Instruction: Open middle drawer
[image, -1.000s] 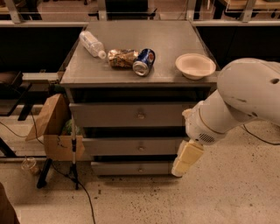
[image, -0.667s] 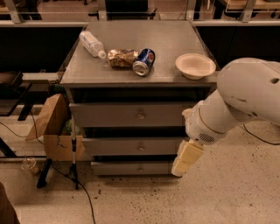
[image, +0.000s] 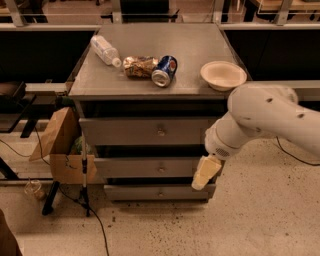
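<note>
The grey cabinet has three drawer fronts stacked under its top. The middle drawer is a long flat grey front with a small round metal knob at its centre, and it sits flush and shut. The widest drawer is above it and the narrowest drawer is below it. My gripper, cream-coloured at the end of the white arm, hangs in front of the middle drawer's right end, to the right of the knob and apart from it.
On the cabinet top lie a plastic bottle, a crumpled snack bag, a blue soda can and a white bowl. A cardboard box and a thin stand are at the cabinet's left.
The arm and gripper have shifted slightly left and down, closer to the middle drawer's right end. The drawers have not moved.
</note>
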